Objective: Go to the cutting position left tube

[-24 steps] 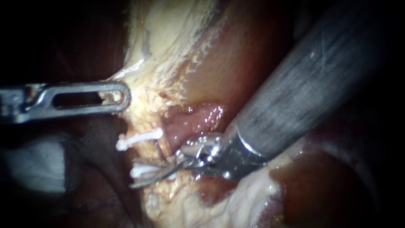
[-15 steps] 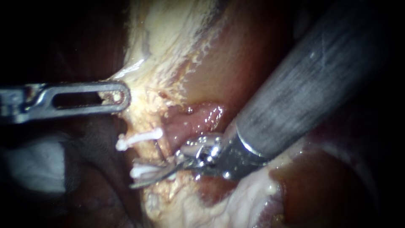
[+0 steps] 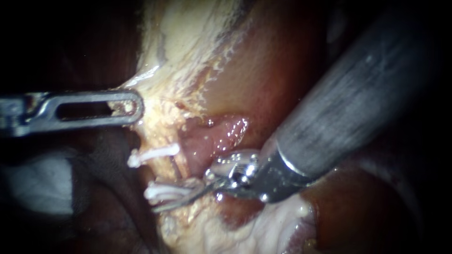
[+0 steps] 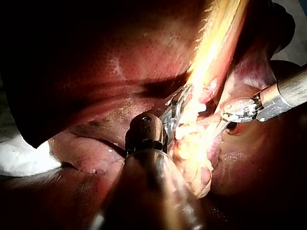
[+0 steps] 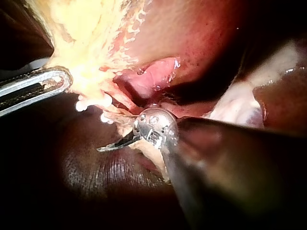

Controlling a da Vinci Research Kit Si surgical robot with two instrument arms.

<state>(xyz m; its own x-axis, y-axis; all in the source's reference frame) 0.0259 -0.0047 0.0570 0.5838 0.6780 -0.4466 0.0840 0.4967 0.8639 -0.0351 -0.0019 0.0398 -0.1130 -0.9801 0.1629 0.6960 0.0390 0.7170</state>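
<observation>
Two white clips sit on a pale tube (image 3: 175, 169), an upper clip (image 3: 153, 153) and a lower clip (image 3: 159, 191). My right instrument (image 3: 181, 197) comes in from the upper right. Its thin curved blades lie at the lower clip with a narrow gap between them, and the tube's lower part lies against them. In the right wrist view one dark blade (image 5: 115, 144) pokes out past the tissue. My left instrument (image 3: 128, 106) has its slotted jaws shut on the yellowish tissue (image 3: 162, 108) above the clips. The left wrist view shows these jaws (image 4: 180, 108) biting that tissue.
Pink tissue (image 3: 216, 136) bulges just above the right instrument's wrist (image 3: 240, 175). Dark red liver (image 3: 263, 66) fills the background. Whitish fatty tissue (image 3: 263, 226) lies below the right shaft. White gauze (image 3: 37, 183) shows at the lower left.
My right instrument has drawn back slightly to the right and a little down, its blade tips still at the lower clip. The left instrument holds its grip unmoved.
</observation>
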